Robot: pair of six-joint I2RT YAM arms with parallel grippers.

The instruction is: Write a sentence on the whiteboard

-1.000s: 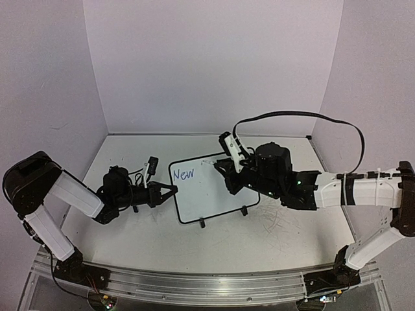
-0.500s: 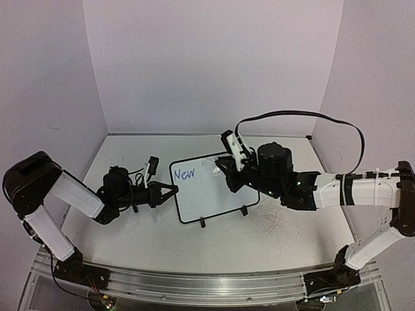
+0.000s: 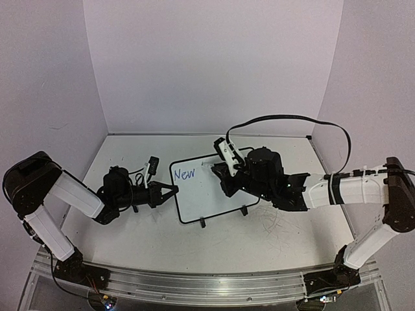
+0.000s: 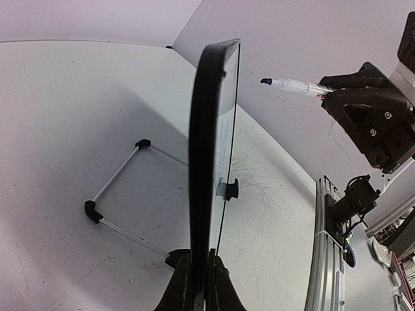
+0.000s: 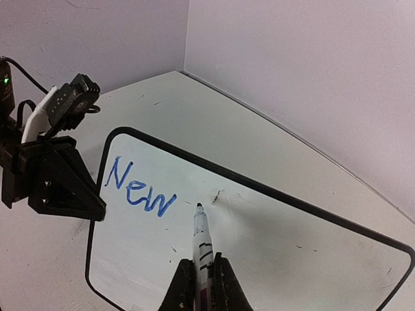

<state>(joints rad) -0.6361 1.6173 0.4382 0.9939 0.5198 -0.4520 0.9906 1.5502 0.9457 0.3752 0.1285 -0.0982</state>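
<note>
Whiteboard [image 3: 217, 197] (blue "New" [image 3: 185, 174]) on scuffed table [image 3: 259, 243], lilac walls [image 3: 207, 65], left pincer [image 3: 172, 190] clamping its edge, right pincer [image 5: 200, 275] gripping marker [image 5: 201, 236]

We log the left gripper [image 3: 170, 190] at the whiteboard [image 3: 214, 197] left edge, "New" [image 3: 186, 174] on its upper left, and the marker [image 5: 201, 243] tip before the whiteboard, right of "New".

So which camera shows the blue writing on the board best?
The right wrist view: the blue word "New" sits large and legible on the whiteboard. The top external view shows it small. The left wrist view sees the board edge-on, writing hidden.
</note>
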